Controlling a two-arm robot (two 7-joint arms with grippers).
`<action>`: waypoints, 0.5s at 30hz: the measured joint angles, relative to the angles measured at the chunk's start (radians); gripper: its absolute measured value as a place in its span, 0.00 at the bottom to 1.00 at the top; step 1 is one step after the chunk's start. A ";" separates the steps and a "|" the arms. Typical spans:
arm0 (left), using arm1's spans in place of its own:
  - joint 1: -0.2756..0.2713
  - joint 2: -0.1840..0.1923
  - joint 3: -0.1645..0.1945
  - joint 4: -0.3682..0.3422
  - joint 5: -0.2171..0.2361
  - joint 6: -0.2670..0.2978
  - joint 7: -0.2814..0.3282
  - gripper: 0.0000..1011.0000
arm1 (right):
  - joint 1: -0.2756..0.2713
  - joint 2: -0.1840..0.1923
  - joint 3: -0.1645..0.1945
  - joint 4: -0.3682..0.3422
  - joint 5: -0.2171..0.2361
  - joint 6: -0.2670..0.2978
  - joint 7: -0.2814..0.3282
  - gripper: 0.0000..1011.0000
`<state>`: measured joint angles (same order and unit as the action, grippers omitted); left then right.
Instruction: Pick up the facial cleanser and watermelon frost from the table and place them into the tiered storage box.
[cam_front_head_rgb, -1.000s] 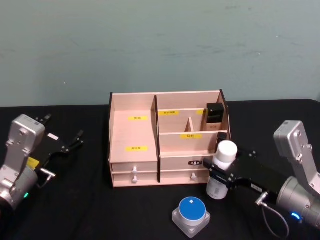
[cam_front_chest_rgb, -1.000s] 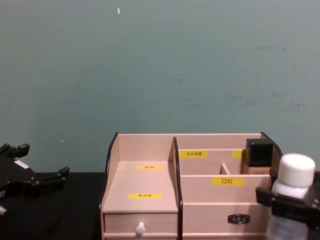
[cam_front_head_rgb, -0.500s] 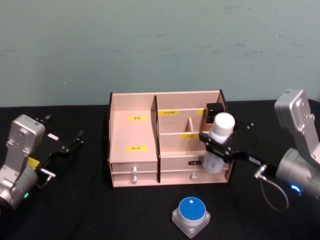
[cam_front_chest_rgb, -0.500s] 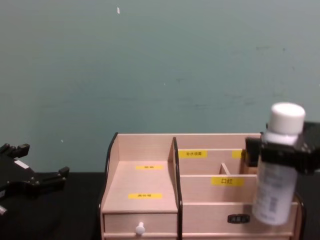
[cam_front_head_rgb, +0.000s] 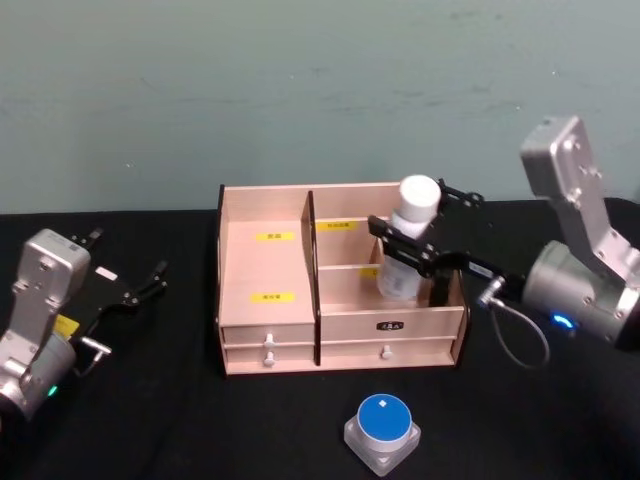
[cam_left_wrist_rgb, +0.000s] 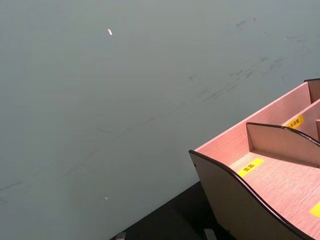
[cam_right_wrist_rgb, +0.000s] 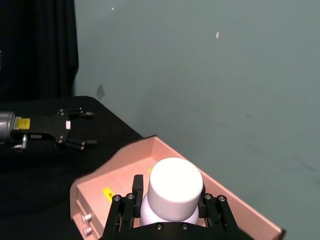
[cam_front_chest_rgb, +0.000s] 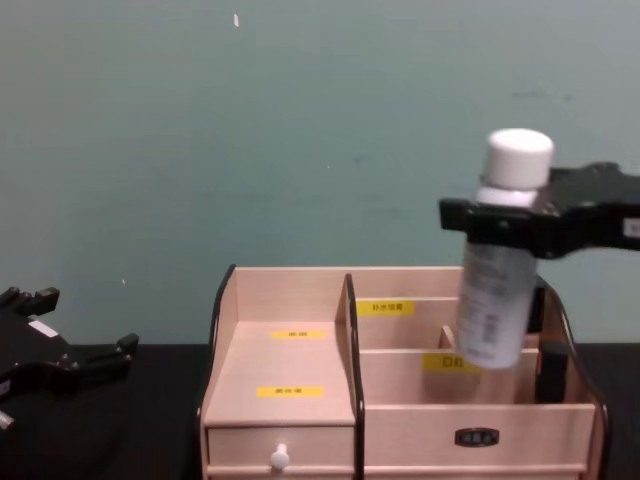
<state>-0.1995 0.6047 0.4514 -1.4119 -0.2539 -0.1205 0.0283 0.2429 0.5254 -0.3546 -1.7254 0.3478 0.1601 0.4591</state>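
Note:
The facial cleanser (cam_front_head_rgb: 406, 250), a tall white bottle with a rounded cap, hangs slightly tilted above the right compartments of the tiered storage box (cam_front_head_rgb: 262, 268). My right gripper (cam_front_head_rgb: 404, 244) is shut on its upper body, just under the cap. In the chest view the facial cleanser (cam_front_chest_rgb: 497, 292) is held by the right gripper (cam_front_chest_rgb: 502, 223) with its base above the middle tier of the tiered storage box (cam_front_chest_rgb: 283, 400). The watermelon frost (cam_front_head_rgb: 383, 430), a squat jar with a blue lid, sits on the table in front of the box. My left gripper (cam_front_head_rgb: 135, 285) rests open at the left.
A black cloth covers the table (cam_front_head_rgb: 160, 420). A green wall rises close behind the box. The box has three drawers with white knobs (cam_front_head_rgb: 268, 342) along its front. A cable (cam_front_head_rgb: 515, 350) loops under the right arm.
The right gripper has lifted the facial cleanser off the table in front of the box's right end and carried it up, back and left over the right compartments. The left arm is still.

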 joint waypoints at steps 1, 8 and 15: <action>0.000 0.000 0.000 0.000 0.000 0.000 0.000 1.00 | 0.021 -0.006 -0.011 0.011 -0.002 0.004 0.003 0.59; 0.000 0.000 0.000 0.000 0.000 0.000 0.000 1.00 | 0.112 -0.038 -0.049 0.073 -0.010 0.008 0.016 0.59; 0.000 0.000 0.000 0.000 0.000 0.000 0.000 1.00 | 0.196 -0.075 -0.084 0.164 -0.019 -0.005 0.031 0.59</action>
<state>-0.1996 0.6047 0.4514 -1.4120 -0.2539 -0.1205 0.0282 0.4390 0.4501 -0.4386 -1.5612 0.3292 0.1553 0.4901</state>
